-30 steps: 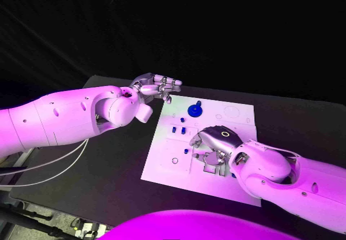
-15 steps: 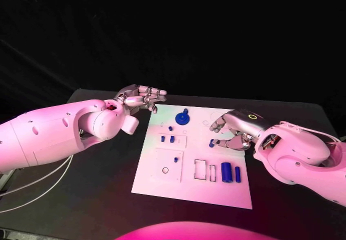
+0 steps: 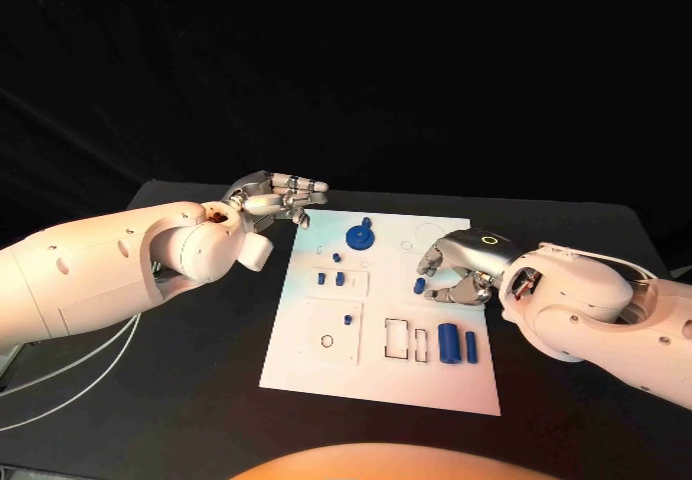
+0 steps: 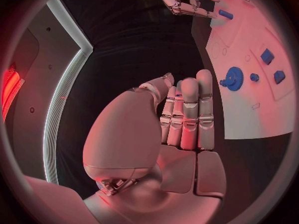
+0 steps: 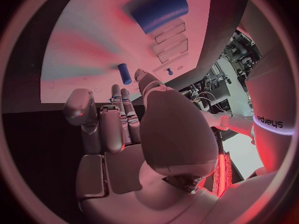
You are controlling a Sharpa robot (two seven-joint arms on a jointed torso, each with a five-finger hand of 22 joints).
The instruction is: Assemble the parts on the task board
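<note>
**Right hand moves away from the low slots**

Head view: A second ago the right hand (image 3: 459, 268) lay over the near end of the task board (image 3: 310, 345). Now it sits by the board's right side. That uncovers a fat blue roller (image 3: 450, 343) and a thin blue rod (image 3: 472, 346) lying side by side. I think that spot is finished, and a small blue peg (image 3: 420, 285) just beside the fingers is next. The left hand (image 3: 274, 195) still waits at the far left corner. The blue gear (image 3: 358, 237) sits near it.

Left wrist view: The left hand (image 4: 184, 119) has straight fingers and holds nothing. The gear (image 4: 234, 78) is apart from it.

Right wrist view: The right hand (image 5: 118, 129) holds nothing. The peg (image 5: 124, 73) lies just past its fingertips (image 5: 116, 92). The head view cannot show that gap.
</note>
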